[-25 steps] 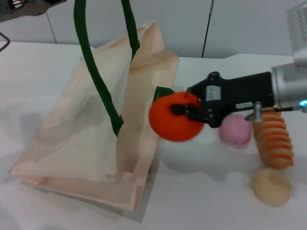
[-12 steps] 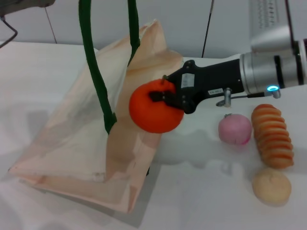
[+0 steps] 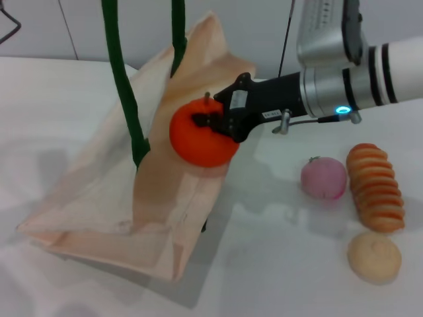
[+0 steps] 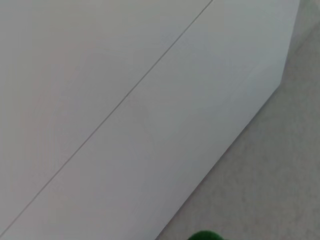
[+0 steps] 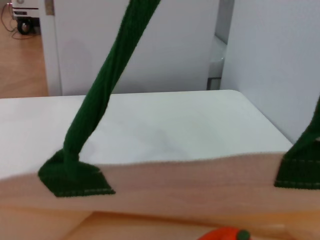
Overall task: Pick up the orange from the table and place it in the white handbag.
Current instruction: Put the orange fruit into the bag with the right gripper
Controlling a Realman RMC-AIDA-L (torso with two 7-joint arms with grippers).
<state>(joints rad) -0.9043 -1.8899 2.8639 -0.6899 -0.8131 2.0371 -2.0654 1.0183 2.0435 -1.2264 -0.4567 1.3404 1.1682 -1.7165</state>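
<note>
My right gripper (image 3: pixel 210 121) is shut on the orange (image 3: pixel 200 140), a bright red-orange round fruit, and holds it in the air against the open mouth of the white handbag (image 3: pixel 119 191). The bag stands tilted on the table (image 3: pixel 277 264), its dark green handles (image 3: pixel 119 79) pulled straight up out of the top of the head view. The right wrist view shows the bag's rim (image 5: pixel 165 175), a green handle (image 5: pixel 95 100) and a sliver of the orange (image 5: pixel 225 234). My left gripper is out of view; the left wrist view shows only a bit of green handle (image 4: pixel 207 236).
To the right of the bag on the table lie a pink peach-like fruit (image 3: pixel 324 177), a ridged orange-brown pastry (image 3: pixel 377 186) and a pale beige round bun (image 3: pixel 374 256). A white wall stands behind the table.
My right gripper has carried the orange left, from beside the bag's right edge to its open mouth. The bag's handles have shifted slightly left.
</note>
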